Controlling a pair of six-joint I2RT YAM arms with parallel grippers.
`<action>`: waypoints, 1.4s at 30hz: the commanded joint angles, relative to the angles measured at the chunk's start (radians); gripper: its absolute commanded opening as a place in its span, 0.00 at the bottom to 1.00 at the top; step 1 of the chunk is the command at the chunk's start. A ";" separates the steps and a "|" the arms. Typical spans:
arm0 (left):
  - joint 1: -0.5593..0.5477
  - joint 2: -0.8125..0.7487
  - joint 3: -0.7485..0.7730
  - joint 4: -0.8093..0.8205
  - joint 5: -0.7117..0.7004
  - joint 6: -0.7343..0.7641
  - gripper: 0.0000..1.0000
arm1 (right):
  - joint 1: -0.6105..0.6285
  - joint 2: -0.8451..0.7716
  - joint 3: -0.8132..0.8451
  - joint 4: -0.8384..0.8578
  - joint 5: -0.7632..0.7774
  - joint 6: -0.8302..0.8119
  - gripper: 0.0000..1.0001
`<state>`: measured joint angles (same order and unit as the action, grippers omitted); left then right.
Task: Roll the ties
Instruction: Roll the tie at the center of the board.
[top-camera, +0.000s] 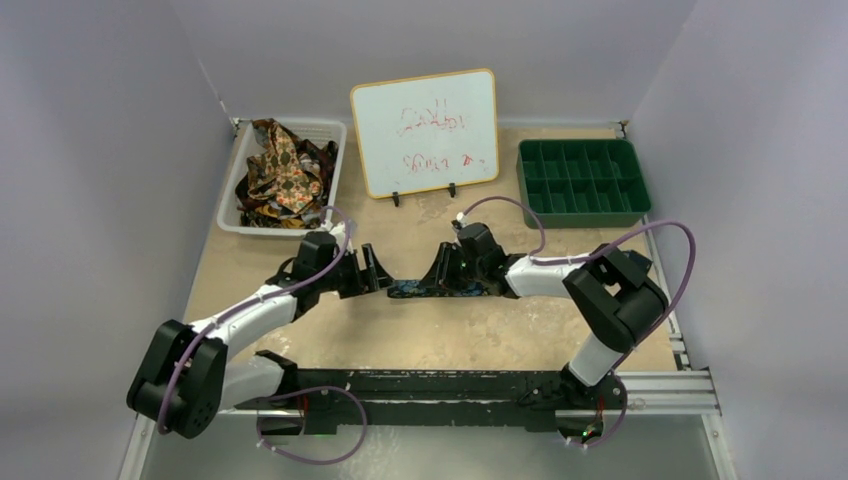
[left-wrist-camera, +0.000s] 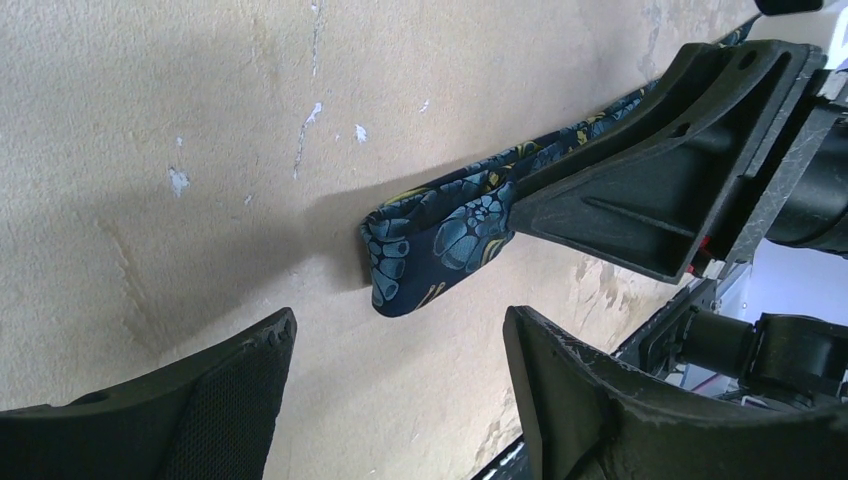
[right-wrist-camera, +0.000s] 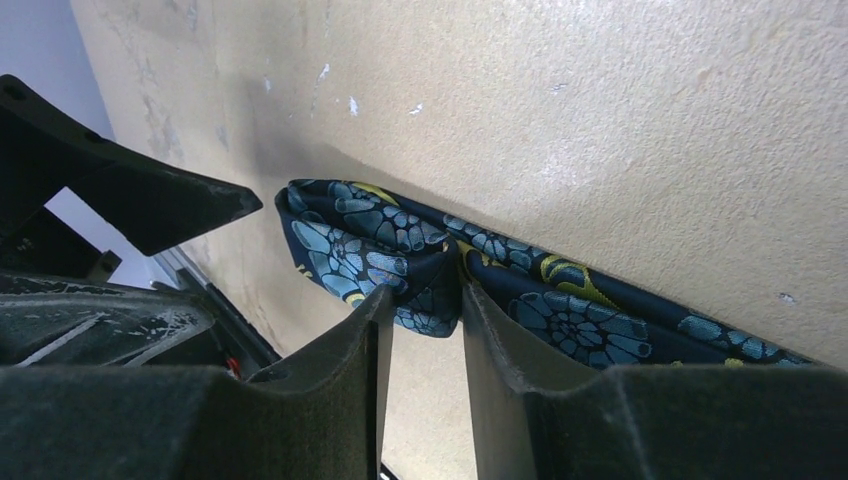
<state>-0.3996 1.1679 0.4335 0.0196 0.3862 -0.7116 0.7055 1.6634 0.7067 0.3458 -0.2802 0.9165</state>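
Navy necktie (top-camera: 415, 291) with the blue and gold flower print is lying on the tan tabletop (top-camera: 500, 335), right in the middle between my two arms. The end nearest my left arm is sitting doubled back on itself in a soft little fold. My right gripper (right-wrist-camera: 420, 300) is reaching in low from the right with its jaws squeezed down narrow, and I'm pinching that folded bit of fabric between the black fingertips. My left gripper (left-wrist-camera: 400, 335) is hanging just beside the fold, jaws spread wide, gripping nothing and not touching the cloth. Over at the far left, the white plastic basket (top-camera: 232, 195) is holding a jumbled heap of brown, gold and red patterned ties (top-camera: 285, 175). A white dry-erase board (top-camera: 425, 130) with red scribbles I can't read is standing upright at the far middle. A dark green plastic tray (top-camera: 583, 145) with divided compartments is sitting at the far right.
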 joint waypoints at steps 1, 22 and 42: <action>0.005 0.016 -0.013 0.076 0.014 0.031 0.74 | -0.007 0.016 0.025 0.020 -0.015 -0.004 0.33; 0.007 0.232 -0.083 0.425 0.115 -0.056 0.64 | -0.031 0.082 0.028 0.019 -0.054 -0.010 0.22; 0.042 0.359 -0.112 0.627 0.248 -0.099 0.39 | -0.052 0.124 0.040 0.008 -0.090 -0.027 0.17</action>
<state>-0.3626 1.4921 0.3332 0.5461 0.5735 -0.7959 0.6601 1.7611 0.7319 0.3977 -0.3767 0.9161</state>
